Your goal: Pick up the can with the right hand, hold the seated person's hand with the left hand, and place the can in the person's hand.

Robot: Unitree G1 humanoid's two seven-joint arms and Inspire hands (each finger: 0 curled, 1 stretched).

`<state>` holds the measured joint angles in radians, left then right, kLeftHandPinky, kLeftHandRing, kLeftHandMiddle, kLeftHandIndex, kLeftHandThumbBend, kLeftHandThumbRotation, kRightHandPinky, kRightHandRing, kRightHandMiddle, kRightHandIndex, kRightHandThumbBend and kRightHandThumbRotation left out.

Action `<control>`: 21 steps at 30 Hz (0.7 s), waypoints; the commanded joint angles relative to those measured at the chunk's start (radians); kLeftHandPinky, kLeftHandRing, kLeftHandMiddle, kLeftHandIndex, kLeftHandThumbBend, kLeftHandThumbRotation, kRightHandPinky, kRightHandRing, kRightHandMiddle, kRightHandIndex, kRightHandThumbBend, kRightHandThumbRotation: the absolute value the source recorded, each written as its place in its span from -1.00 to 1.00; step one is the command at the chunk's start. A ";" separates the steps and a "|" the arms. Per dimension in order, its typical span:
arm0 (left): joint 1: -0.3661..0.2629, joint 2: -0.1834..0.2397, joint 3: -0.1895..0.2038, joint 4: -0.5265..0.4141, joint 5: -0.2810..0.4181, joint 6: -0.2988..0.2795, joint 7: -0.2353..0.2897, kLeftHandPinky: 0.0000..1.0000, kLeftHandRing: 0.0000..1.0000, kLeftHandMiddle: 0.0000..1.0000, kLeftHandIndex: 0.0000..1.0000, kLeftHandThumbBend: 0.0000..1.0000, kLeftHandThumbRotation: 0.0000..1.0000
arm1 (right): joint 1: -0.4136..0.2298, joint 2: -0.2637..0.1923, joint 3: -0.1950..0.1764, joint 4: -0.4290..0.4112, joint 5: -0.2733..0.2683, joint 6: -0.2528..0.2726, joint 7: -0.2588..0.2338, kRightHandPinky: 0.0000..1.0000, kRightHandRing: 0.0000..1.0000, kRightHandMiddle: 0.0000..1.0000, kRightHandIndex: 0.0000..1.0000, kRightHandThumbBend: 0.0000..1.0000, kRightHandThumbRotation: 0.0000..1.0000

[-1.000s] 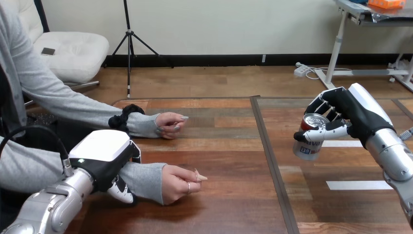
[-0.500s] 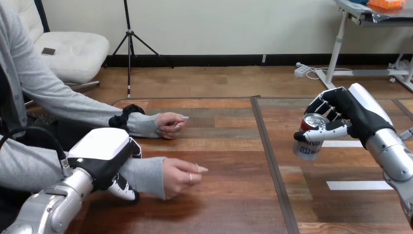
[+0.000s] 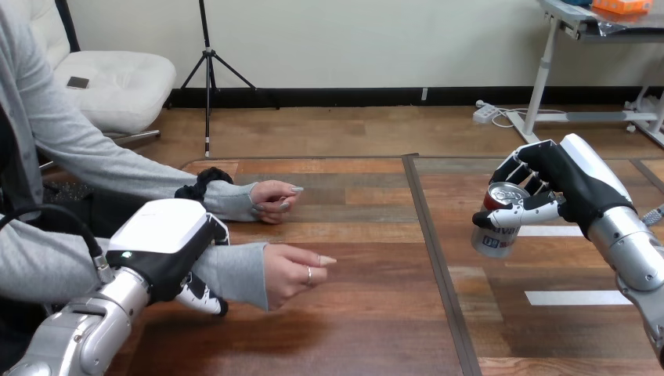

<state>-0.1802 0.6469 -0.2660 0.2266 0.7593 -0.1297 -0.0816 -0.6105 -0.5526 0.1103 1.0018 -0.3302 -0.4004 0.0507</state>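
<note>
My right hand [image 3: 565,186] grips the red-and-silver metal can [image 3: 492,237] (long axis near vertical, top up); my left hand [image 3: 168,249] clasps the person's grey-sleeved wrist [image 3: 239,274].

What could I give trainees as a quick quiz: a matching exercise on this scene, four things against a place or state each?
Things:
1. can
2. left hand
3. person's nearer hand
4. person's farther hand

States:
A. lying on the table toward its far edge
B. clasped over the person's forearm
C. held above the table in the right hand
D. one finger pointing toward the view's right

Pairs: 1-C, 2-B, 3-D, 4-A.
</note>
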 commanded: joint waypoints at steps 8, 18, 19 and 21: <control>-0.017 0.002 0.045 -0.066 -0.027 0.001 0.025 -0.58 -0.40 -0.22 -0.13 0.60 -1.00 | -0.078 -0.036 -0.020 -0.046 0.009 -0.005 -0.001 -0.33 -0.24 -0.17 -0.16 0.44 -1.00; -0.009 0.001 0.069 -0.094 -0.048 -0.021 0.056 -0.51 -0.34 -0.19 -0.14 0.62 -1.00 | -0.078 -0.034 -0.021 -0.051 0.010 -0.003 0.006 -0.35 -0.26 -0.18 -0.16 0.44 -1.00; -0.009 0.001 0.070 -0.094 -0.048 -0.022 0.059 -0.50 -0.33 -0.19 -0.14 0.62 -1.00 | -0.078 -0.033 -0.021 -0.051 0.010 -0.002 0.006 -0.36 -0.26 -0.18 -0.16 0.45 -1.00; -0.009 -0.001 0.075 -0.098 -0.049 -0.026 0.069 -0.49 -0.33 -0.19 -0.15 0.64 -1.00 | -0.078 -0.033 -0.019 -0.052 0.006 -0.001 0.003 -0.36 -0.26 -0.18 -0.17 0.45 -1.00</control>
<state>-0.1620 0.6469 -0.2323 0.1889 0.7214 -0.1391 -0.0561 -0.6105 -0.5526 0.1103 1.0018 -0.3306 -0.3982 0.0618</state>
